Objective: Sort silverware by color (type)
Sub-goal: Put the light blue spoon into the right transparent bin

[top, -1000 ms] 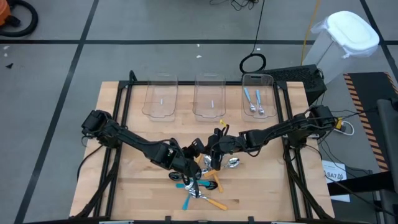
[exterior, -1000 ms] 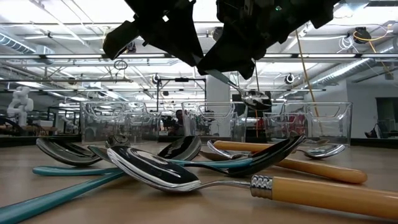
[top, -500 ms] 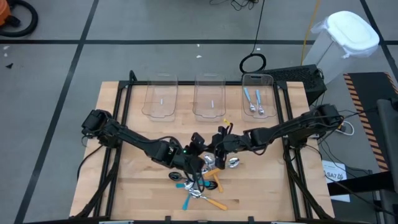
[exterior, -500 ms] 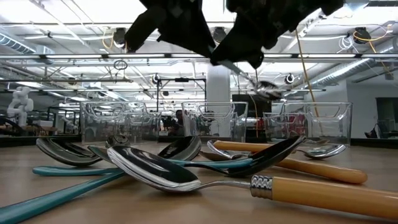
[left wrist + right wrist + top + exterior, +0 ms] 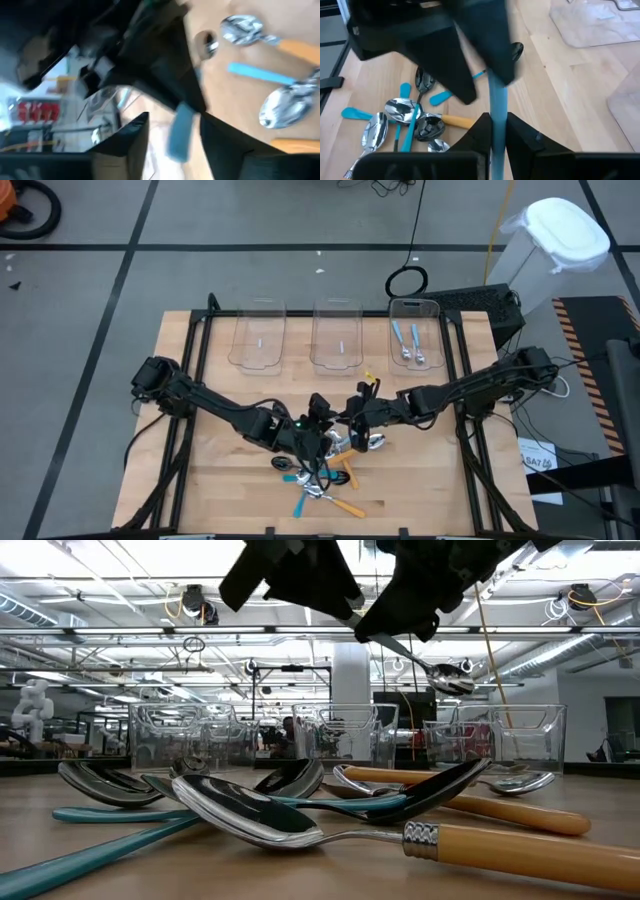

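Evidently a handover is in hand: above the spoon pile (image 5: 322, 480) the right gripper (image 5: 497, 131) pinches a light-blue-handled spoon (image 5: 498, 107), while the left gripper (image 5: 172, 132) stands spread around its handle. Next, the spoon likely goes to the bin (image 5: 415, 332) holding 2 matching spoons.

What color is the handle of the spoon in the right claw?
Light blue; the spoon shows best in the right wrist view.
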{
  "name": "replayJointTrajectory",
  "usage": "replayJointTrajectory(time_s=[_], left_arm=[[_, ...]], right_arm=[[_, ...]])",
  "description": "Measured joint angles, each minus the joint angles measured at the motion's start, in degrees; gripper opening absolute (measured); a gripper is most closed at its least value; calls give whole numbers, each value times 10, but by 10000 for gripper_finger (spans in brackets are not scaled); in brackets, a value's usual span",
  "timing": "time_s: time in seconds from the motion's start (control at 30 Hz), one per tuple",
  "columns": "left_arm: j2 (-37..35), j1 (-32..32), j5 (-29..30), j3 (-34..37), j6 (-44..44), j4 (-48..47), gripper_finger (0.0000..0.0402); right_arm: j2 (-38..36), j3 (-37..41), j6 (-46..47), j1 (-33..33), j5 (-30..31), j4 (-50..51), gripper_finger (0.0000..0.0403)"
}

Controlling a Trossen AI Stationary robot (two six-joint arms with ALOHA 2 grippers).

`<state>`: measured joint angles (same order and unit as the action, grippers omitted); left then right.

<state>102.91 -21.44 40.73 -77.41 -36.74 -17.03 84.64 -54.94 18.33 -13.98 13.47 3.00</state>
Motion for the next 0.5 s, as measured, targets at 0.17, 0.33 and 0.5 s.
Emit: replayJointTrajectory(time_s=[0.17, 0.33, 0.5], left_arm=[[0, -1, 41, 0, 51, 1, 232], [0, -8, 65, 0, 125, -1, 238], [1, -29, 79, -11, 176, -16, 239]], right_arm=[[0, 0, 8, 0, 0, 14, 30], [-20, 1, 4, 0, 1, 41, 30], [-81, 1, -11, 1, 42, 67, 30]])
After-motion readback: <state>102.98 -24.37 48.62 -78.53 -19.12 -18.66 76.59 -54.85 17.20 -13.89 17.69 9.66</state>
